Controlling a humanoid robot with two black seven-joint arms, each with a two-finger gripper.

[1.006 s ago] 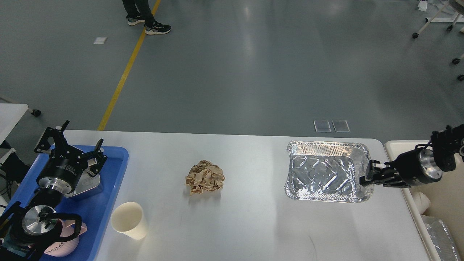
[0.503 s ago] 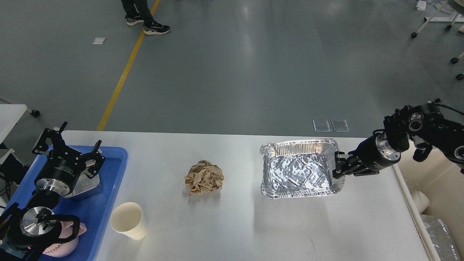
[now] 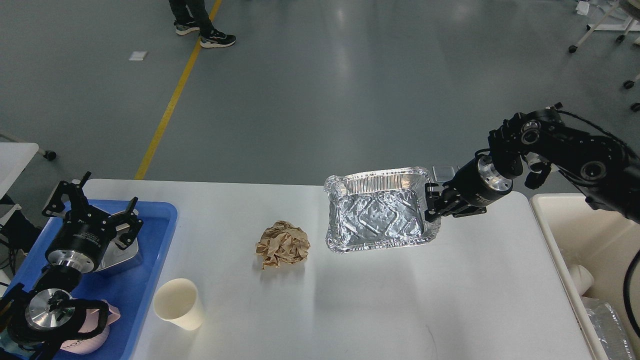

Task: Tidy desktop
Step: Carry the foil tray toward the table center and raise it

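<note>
Desktop (image 3: 380, 300) — crumpled paper (image 3: 282, 245) beside cup (image 3: 179, 304), foil tray (image 3: 381, 216).

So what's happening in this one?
A two-armed robot is tidying a desktop. Its right gripper is shut on the right rim of a foil tray and holds it above the table. The left gripper is open over a blue tray that holds a metal container. A crumpled brown paper ball and a paper cup sit on the table.

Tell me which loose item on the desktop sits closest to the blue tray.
The paper cup, upright right beside the blue tray; the crumpled brown paper lies farther off.
</note>
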